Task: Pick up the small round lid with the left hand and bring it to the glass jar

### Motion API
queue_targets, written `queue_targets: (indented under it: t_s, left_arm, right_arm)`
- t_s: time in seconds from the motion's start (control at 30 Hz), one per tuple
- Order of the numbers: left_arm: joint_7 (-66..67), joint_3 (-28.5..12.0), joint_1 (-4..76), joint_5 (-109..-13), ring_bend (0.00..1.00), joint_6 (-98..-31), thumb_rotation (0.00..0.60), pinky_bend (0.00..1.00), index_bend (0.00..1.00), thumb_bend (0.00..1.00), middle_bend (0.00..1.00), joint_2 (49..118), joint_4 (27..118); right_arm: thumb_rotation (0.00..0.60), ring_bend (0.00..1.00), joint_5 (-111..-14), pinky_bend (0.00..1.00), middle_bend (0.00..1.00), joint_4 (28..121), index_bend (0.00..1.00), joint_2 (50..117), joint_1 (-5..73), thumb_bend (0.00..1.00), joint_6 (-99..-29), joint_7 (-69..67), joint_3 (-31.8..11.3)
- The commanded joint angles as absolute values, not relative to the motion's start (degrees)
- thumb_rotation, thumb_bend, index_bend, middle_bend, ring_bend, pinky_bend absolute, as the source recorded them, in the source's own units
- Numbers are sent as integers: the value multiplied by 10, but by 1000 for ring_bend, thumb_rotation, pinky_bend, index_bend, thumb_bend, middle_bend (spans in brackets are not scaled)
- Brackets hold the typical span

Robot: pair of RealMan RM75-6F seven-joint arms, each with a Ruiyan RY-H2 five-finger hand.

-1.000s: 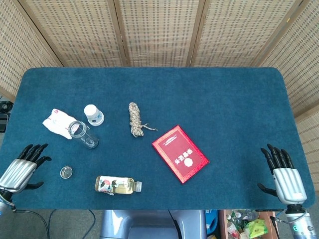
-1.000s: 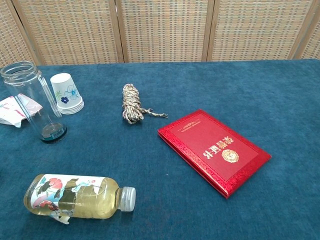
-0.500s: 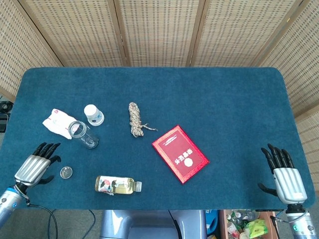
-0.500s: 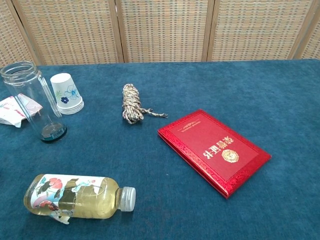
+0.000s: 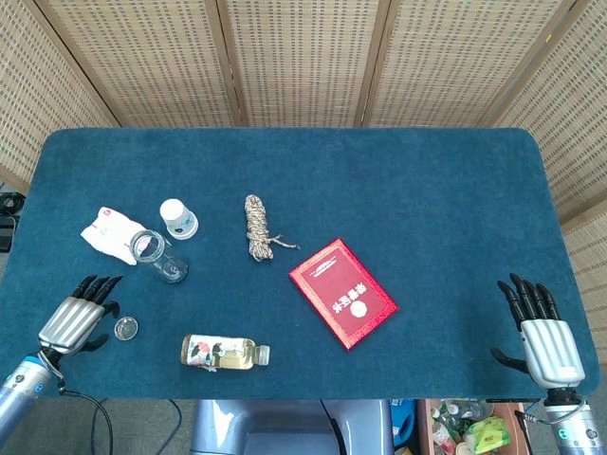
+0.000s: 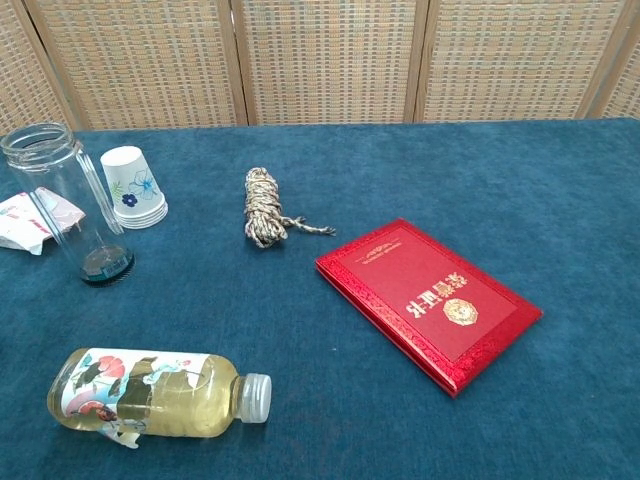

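The small round lid (image 5: pixel 126 328) lies flat on the blue cloth near the table's front left, seen only in the head view. My left hand (image 5: pixel 79 318) is just left of it, fingers spread and empty, fingertips a short way from the lid. The glass jar (image 5: pixel 157 255) stands upright and uncapped behind the lid; the chest view shows the glass jar (image 6: pixel 68 204) at the far left. My right hand (image 5: pixel 542 334) hovers open at the front right corner, holding nothing. Neither hand shows in the chest view.
A tea bottle (image 5: pixel 223 352) lies on its side right of the lid. A paper cup (image 5: pixel 177 218) and a white packet (image 5: pixel 111 234) sit behind the jar. A rope bundle (image 5: pixel 257 227) and a red book (image 5: pixel 341 292) lie mid-table.
My left hand has moved right and a little forward, closing in on the lid. The right hand and all objects have stayed still.
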State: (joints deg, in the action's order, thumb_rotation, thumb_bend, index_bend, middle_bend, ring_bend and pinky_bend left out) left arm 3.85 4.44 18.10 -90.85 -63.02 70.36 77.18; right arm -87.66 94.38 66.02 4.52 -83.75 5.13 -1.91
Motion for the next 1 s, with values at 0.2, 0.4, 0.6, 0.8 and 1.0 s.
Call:
queue_targets:
  t_s: [0.2, 0.4, 0.6, 0.8, 1.0]
  left_arm:
    - [47, 45, 186, -903, 0, -625, 600, 0, 463, 326, 0, 717, 761]
    - [50, 46, 190, -898, 0, -619, 600, 0, 466, 336, 0, 727, 756]
    - [53, 45, 194, -893, 0, -616, 600, 0, 479, 347, 0, 734, 754]
    - [58, 46, 196, -889, 0, -614, 600, 0, 481, 354, 0, 741, 752]
    - [59, 47, 197, -885, 0, -610, 600, 0, 484, 361, 0, 748, 749]
  right_arm:
    - [600, 0, -876, 0, 0, 944, 3, 660, 45, 0, -837, 51, -19]
    - [600, 0, -876, 0, 0, 944, 3, 660, 46, 0, -836, 50, -20]
    - [600, 0, -876, 0, 0, 943, 3, 660, 46, 0, -837, 49, -19]
    - [600, 0, -876, 0, 0, 943, 3, 660, 46, 0, -836, 48, -20]
    - [600, 0, -875, 0, 0, 944, 4, 660, 46, 0, -836, 48, -20]
